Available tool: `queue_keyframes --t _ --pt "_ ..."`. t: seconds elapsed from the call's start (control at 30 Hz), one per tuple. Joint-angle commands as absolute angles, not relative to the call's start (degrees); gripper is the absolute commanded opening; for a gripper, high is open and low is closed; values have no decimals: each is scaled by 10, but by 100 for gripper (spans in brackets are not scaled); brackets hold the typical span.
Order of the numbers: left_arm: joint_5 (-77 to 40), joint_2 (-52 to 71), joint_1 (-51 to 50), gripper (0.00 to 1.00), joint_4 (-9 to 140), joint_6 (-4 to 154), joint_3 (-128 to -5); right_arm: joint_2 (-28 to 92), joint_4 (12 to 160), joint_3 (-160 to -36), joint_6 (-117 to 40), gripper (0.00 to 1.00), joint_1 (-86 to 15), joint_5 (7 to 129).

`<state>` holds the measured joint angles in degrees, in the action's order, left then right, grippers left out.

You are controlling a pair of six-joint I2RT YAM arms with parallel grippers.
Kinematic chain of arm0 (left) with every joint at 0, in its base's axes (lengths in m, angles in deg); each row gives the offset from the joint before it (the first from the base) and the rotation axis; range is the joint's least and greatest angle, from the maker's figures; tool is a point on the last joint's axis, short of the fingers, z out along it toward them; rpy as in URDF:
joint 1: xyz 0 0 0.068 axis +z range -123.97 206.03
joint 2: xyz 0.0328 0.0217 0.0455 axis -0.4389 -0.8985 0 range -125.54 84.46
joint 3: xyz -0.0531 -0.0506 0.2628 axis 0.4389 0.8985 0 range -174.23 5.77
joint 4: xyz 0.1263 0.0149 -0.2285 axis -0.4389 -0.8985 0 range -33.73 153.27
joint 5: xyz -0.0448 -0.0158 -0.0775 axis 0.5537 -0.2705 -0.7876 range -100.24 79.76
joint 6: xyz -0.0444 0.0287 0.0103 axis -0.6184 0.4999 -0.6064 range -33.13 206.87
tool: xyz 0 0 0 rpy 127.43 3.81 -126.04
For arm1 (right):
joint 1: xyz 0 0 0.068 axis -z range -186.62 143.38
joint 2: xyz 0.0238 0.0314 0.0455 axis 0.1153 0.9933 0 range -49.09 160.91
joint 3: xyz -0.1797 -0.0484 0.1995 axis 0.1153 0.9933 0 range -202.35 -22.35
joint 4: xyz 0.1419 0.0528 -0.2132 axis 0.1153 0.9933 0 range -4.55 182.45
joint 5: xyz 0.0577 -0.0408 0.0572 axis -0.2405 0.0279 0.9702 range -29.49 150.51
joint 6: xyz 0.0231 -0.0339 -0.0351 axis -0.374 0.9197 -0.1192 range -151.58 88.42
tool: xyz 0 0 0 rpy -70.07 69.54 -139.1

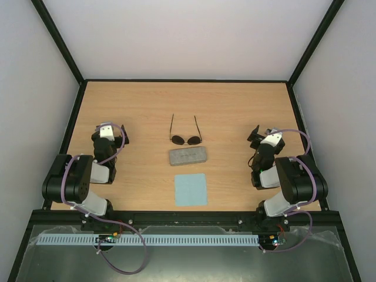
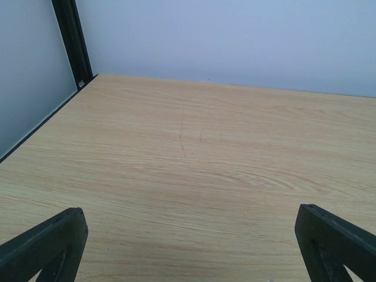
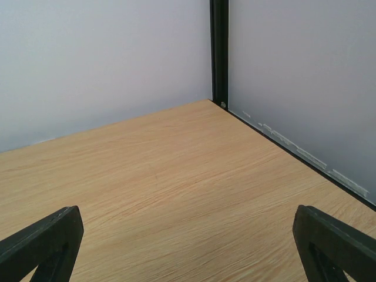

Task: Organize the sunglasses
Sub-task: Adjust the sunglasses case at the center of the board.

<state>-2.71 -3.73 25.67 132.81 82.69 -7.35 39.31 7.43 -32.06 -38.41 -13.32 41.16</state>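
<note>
**Sunglasses Await First Move**

The sunglasses (image 1: 185, 138) lie mid-tabletop (image 1: 129, 100), temples open toward the far wall, just beyond the closed case (image 1: 188, 156). The cloth (image 1: 191, 189) lies nearest the arms. The task looks unstarted. The left tool (image 2: 189, 226) and right tool (image 3: 188, 226) gape wide, empty, touching nothing, well off to either side. The next move likely calls for a reach inward to the thin frame.

Sunglasses (image 1: 185, 139): small pair, two round dark lenses side by side, thin black wire frame. Unfolded, both temple arms swung open. Arms long and thin, roughly parallel, running from lenses toward top of frame. Lenses at lower end of pair, front facing bottom of frame. Lies flat, near centre of top view, slightly above and left of middle.
</note>
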Motion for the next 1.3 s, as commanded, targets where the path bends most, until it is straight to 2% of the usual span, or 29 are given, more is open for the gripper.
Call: queue_keyframes --t 0.0,0.9,1.07,1.13,1.27 --pt "-28 -35 256 99 1357 832 -78 389 72 -328 -388 99 -130 408" --pt "-24 -33 256 99 1359 830 -76 389 74 -328 -388 98 -129 409" --pt "12 30 255 99 1365 815 -41 346 15 -282 -397 99 -130 379" --pt "10 69 250 100 1326 818 -38 272 82 -278 -400 99 -130 382" --pt "1 186 242 99 1173 793 -71 126 340 -357 -443 99 -130 409"
